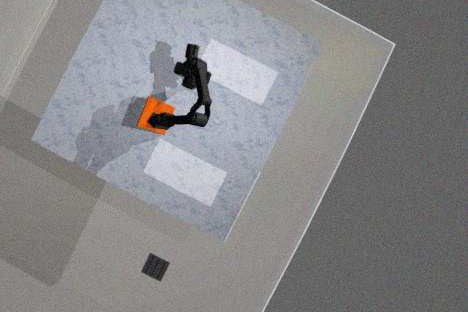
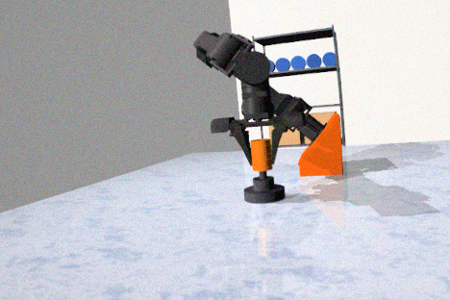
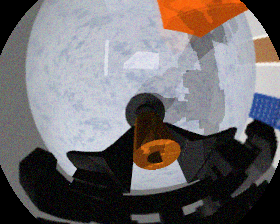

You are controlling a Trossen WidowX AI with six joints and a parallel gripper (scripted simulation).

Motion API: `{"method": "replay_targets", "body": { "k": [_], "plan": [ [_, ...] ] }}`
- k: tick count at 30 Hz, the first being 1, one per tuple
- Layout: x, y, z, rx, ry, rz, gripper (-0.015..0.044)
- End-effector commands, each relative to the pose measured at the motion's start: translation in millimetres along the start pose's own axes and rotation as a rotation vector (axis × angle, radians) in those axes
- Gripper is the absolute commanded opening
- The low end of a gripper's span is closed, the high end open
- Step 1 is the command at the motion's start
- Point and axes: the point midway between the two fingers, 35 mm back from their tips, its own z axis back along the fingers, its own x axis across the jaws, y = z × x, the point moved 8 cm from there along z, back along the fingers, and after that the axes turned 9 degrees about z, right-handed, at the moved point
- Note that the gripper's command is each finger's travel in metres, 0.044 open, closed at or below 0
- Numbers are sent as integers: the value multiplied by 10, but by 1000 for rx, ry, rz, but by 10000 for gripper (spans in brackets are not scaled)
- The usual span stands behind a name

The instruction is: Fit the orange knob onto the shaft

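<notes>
The orange knob (image 2: 261, 155) (image 3: 172, 150) is an upright cylinder between the fingers of my gripper (image 2: 262, 160) (image 3: 148, 127), which is shut on it. Its hole shows dark in its upper end in the wrist view. The round dark pedestal (image 2: 264, 194) (image 3: 132, 109) stands directly below, with a narrower collar on top. A short piece of the dark shaft (image 2: 262, 174) shows between the knob's lower end and the collar, so the knob is above the pedestal and not touching it. The shaft's top and flat side, and how the knob's hole lies to them, are hidden.
An orange wedge-shaped block (image 1: 151, 105) (image 2: 327, 154) (image 3: 201, 15) stands at the arm's base, behind the pedestal in the exterior view. A shelf rack (image 2: 293, 37) with blue round things stands farther back. Two pale rectangles (image 1: 242, 72) (image 1: 186, 172) lie on the tabletop (image 1: 100, 60).
</notes>
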Motion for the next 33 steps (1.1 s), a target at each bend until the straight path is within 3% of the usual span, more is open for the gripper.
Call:
{"method": "replay_targets", "body": {
  "k": [1, 9, 33],
  "plan": [
    [1, 3, 33, 2, -3, 1, 0],
    [-4, 14, 40, 2, -3, -182, 0],
    [18, -10, 20, 4, 0, -1850, 0]
  ]
}}
